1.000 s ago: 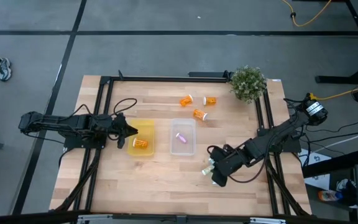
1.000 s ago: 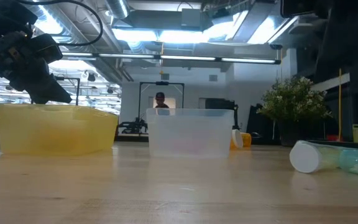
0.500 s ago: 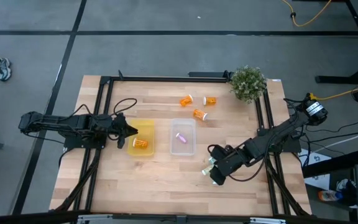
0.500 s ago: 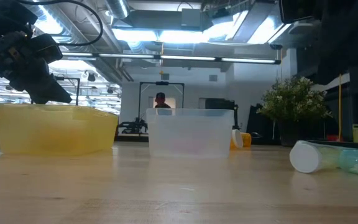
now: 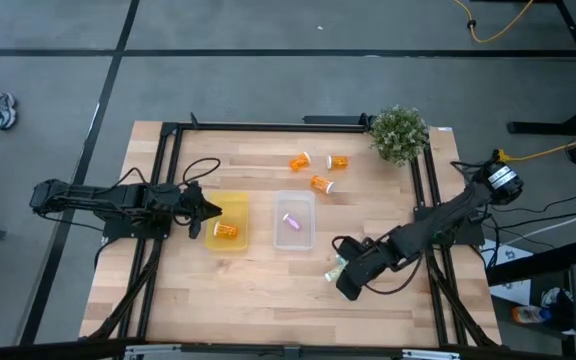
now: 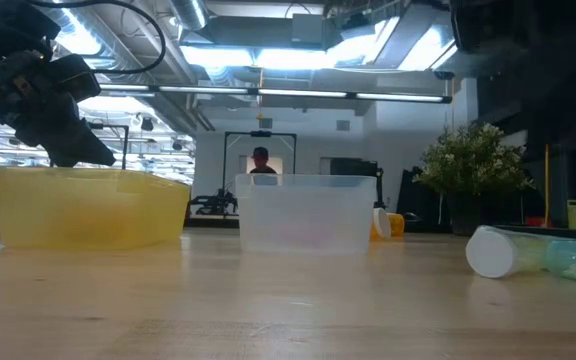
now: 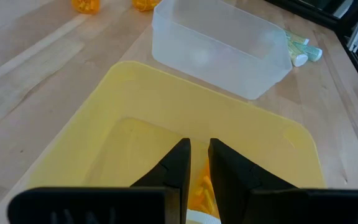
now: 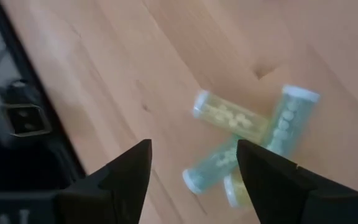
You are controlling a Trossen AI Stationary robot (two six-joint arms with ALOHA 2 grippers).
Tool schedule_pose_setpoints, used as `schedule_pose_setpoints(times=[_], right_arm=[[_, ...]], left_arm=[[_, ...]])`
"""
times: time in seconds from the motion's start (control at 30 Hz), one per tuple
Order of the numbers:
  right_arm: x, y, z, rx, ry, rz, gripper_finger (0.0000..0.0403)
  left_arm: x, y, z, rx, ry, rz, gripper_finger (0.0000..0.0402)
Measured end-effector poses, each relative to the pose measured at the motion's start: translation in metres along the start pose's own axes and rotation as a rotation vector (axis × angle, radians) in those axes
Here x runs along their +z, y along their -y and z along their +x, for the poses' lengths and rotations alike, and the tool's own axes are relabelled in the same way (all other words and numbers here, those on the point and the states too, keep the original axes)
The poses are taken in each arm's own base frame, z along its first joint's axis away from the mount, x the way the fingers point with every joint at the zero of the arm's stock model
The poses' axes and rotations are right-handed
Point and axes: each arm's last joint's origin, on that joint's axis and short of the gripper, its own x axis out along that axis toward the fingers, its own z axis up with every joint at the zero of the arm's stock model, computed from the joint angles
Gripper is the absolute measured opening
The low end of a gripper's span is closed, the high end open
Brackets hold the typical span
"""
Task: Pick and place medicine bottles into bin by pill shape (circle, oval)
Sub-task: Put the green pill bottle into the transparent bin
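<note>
The right hand hangs over a heap of pale green bottles near the right side of the table, its fingers apart and holding nothing. The bottles lie touching and crossed, so the step in hand looks like picking one out. The best target is probably the bottle lying clearest of the rest, gripped across its barrel, with the fingers kept wide until they straddle it; a careless close could catch two or roll them. The left hand, fingers nearly together, waits above the yellow bin, which holds an orange bottle. The clear bin stands just beside it; three orange bottles lie farther back near the plant
</note>
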Motion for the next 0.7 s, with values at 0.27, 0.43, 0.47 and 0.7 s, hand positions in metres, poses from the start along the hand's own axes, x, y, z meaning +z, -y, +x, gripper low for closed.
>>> schedule_pose_setpoints(times=[0.27, 0.43, 0.47, 0.7], right_arm=[[0.012, 0.015, 0.022, -0.156, 0.018, 0.013, 0.0239], [0.014, 0.022, 0.040, -0.200, -0.057, 0.029, 0.0237], [0.014, 0.023, 0.044, -0.216, -0.063, 0.029, 0.0235], [0.019, 0.035, 0.058, -0.314, -0.077, 0.050, 0.0212]], left_arm=[[0.000, 0.000, 0.000, 0.000, 0.000, 0.000, 0.0050], [0.000, 0.000, 0.000, 0.000, 0.000, 0.000, 0.0050], [0.000, 0.000, 0.000, 0.000, 0.000, 0.000, 0.0050], [0.000, 0.000, 0.000, 0.000, 0.000, 0.000, 0.0050]])
